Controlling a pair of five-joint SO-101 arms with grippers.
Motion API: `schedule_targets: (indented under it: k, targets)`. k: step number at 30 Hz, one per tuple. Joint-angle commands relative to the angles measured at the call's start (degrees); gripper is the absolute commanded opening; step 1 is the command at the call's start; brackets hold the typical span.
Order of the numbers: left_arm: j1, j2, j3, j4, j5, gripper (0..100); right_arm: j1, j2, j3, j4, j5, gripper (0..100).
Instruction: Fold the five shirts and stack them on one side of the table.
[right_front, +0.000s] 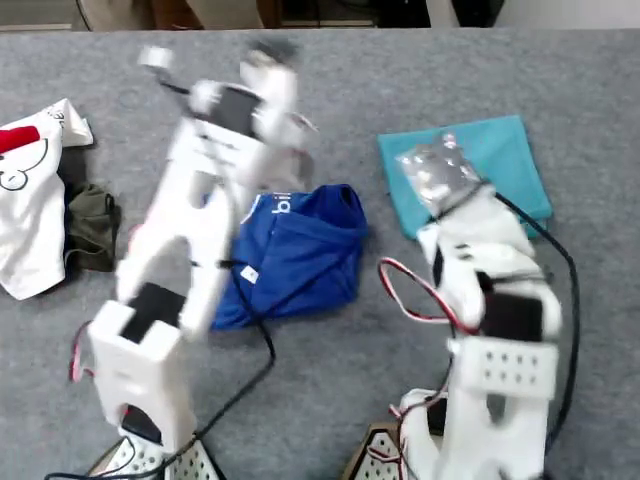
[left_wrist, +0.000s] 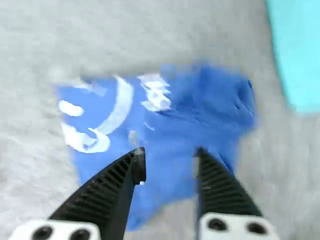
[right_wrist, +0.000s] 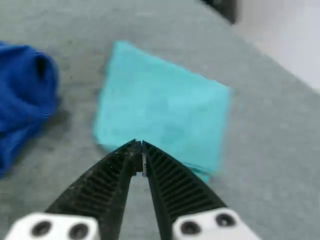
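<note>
The grey table (right_front: 560, 90) is giving both arms a wide working surface, and bare cloth is lying open on the far side of each gripper and at the table's right edge, so I judge there is room there for a stack. The blue shirt (right_front: 300, 260) is lying rumpled and only partly folded directly beneath the left gripper (left_wrist: 169, 159), probably because it is the piece being worked on now; its edges are sitting uneven, with one bunched corner pointing toward the right arm. The white shirt (right_front: 35, 220) is sprawling unfolded well off to the left gripper's left, near the table's edge, seemingly waiting its turn. The teal shirt (right_front: 510, 160) is lying flat as a neat rectangle just under and ahead of the right gripper (right_wrist: 141, 150), looking like the finished start of the pile, well apart from the blue one with a strip of bare table between them. A dark olive shirt (right_front: 92, 225) is crumpling against the white one's right side. The left gripper is hanging about half open, its jaws closing and grasping nothing, above the blue fabric. The right gripper is sitting clenched with nothing between its jaws, over the teal shirt's near edge.
</note>
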Motion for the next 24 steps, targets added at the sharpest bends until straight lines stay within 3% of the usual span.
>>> schedule_targets:
  k: [1, 7, 13, 16, 24]
  targets:
    - [-8.8, -2.5, -2.1, 1.1, -2.7, 3, -7.0, 9.5, -8.8, 1.9, -0.5, 0.2]
    - [-13.2, -3.0, 18.5, -0.3, -4.1, 2, -16.1, 32.2, -28.5, 3.8, -0.5, 0.2]
    - [-16.3, -3.0, 37.9, -18.9, -2.0, 2, -23.7, 58.2, -44.6, 10.9, -4.8, 0.2]
    - [-15.3, -3.0, 39.9, -23.8, 0.6, 2, -23.5, 67.6, -51.8, 12.7, -7.0, 0.2]
    - [-15.3, -2.3, 36.0, -25.4, 2.8, 2, -16.6, 84.7, -64.0, 14.6, -7.6, 0.2]
